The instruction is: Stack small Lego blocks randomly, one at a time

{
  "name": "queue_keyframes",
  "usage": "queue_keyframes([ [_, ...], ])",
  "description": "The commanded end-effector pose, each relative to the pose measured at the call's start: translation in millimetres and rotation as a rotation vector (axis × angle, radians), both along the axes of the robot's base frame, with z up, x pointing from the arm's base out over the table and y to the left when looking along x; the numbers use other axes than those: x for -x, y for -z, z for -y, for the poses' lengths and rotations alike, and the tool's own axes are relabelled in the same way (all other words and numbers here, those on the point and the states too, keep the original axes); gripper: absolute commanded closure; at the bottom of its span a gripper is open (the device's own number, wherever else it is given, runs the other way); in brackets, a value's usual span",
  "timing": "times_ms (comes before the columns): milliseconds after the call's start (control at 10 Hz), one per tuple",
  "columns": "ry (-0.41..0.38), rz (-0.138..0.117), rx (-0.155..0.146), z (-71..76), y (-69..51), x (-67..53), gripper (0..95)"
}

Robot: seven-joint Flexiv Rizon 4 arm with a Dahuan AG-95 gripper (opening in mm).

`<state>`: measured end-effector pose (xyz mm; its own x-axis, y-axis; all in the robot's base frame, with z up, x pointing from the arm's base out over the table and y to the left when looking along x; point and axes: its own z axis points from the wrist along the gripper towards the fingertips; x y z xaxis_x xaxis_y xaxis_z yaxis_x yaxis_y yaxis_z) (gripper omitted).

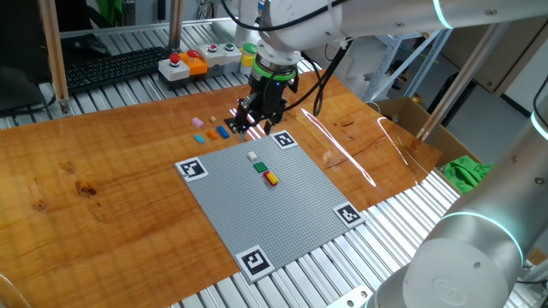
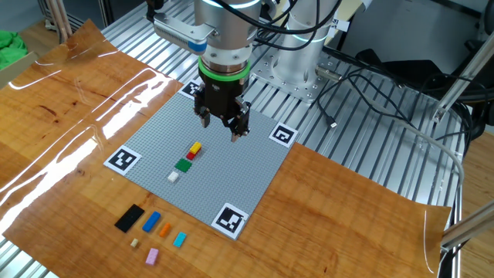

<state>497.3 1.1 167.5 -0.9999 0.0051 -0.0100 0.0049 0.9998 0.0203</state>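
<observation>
The grey baseplate (image 1: 282, 205) (image 2: 231, 166) carries a short row of small Lego blocks: white (image 1: 253, 156) (image 2: 173, 176), green (image 1: 260, 167) (image 2: 183, 164), then red (image 2: 191, 154) joined to yellow (image 1: 273, 179) (image 2: 196, 146). Loose blocks lie on the wood beside the plate: black (image 2: 130, 218), blue (image 1: 223, 132) (image 2: 151, 222), orange (image 1: 212, 134) (image 2: 164, 228), light blue (image 1: 199, 137) (image 2: 180, 239), pink (image 1: 196, 122) (image 2: 152, 255) and a tiny tan one (image 2: 133, 242). My gripper (image 1: 254, 124) (image 2: 221, 127) hangs above the plate, open and empty. In one fixed view it partly hides the black block.
A box of red, orange and green push buttons (image 1: 195, 60) stands at the back on the metal rollers. A cardboard box (image 1: 402, 111) and a green cloth (image 1: 467, 171) (image 2: 11, 40) lie off the wooden board. Cables (image 2: 370, 85) run beside the robot base.
</observation>
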Motion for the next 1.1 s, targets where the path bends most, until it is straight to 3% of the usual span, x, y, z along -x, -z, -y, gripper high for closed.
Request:
queue_keyframes([
  [100, -0.004, -0.002, 0.0, -0.3, 1.3, -0.8, 95.0],
  [900, -0.015, 0.005, -0.002, 6.7, 25.7, -13.5, 95.0],
  [1100, -0.011, 0.0, 0.001, 13.7, 34.8, -24.0, 95.0],
])
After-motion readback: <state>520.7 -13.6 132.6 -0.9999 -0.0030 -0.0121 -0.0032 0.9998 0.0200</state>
